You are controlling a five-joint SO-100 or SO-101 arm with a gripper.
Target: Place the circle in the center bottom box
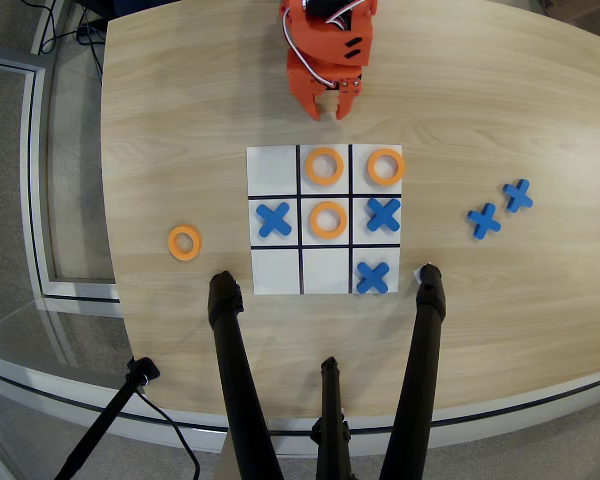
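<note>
The orange arm stands at the far edge of the table in the overhead view. Its gripper [329, 107] points at the grid sheet [276, 270], with the fingertips a little apart and nothing between them. The grid's middle cell in the row nearest the robot base [325, 149] holds an orange ring [325, 166], just below the gripper in the picture. Two more rings lie on the grid, one in the neighbouring right cell [385, 166] and one in the middle cell [328, 219]. Another ring [184, 242] lies on the bare table left of the grid.
Blue X pieces lie in the grid's left-middle cell [273, 219], right-middle cell [383, 214] and near-right cell [373, 276]. Two more [484, 220] [518, 195] lie on the table to the right. Black tripod legs [228, 340] [426, 330] cross the near table edge.
</note>
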